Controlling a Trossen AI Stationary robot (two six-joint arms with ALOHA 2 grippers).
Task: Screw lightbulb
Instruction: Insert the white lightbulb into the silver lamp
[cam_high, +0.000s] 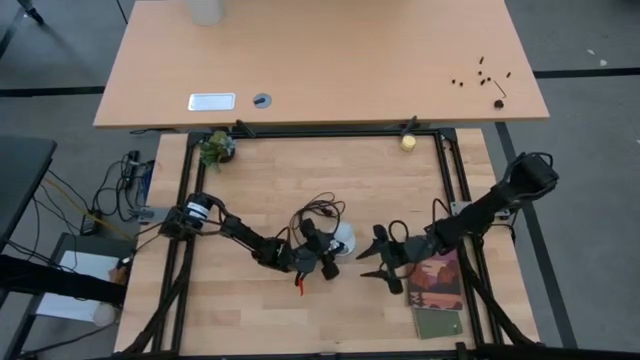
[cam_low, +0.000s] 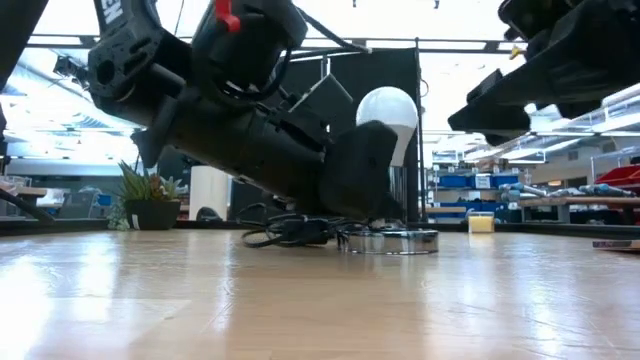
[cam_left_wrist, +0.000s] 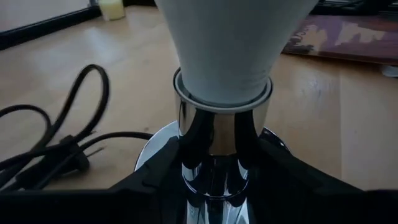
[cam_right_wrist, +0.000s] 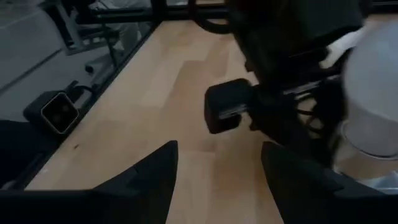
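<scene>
Table (cam_high: 260, 320): pale wood planks inside a black frame.
Socket disc (cam_low: 392, 241): round, silver, flat on the table near the middle (the lightbulb (cam_low: 389, 112) stands upright in it).
Black cord (cam_high: 318, 210): looped loosely on the wood just behind the disc.
Booklet (cam_high: 437, 281): reddish cover, flat near the right edge.
Green booklet (cam_high: 438, 324): just in front of it.
Potted plant (cam_high: 216, 148): far left corner.
Yellowish cylinder (cam_high: 408, 142): far edge, right of centre.

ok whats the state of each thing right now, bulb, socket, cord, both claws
lightbulb: upright, seated in the socket
socket: flat on the table, neck gripped
cord: loose, looped on the table behind the socket
left claw: shut on the socket's chrome neck
right claw: open, empty, just right of the bulb
booklet: lying flat, under the right arm
</scene>
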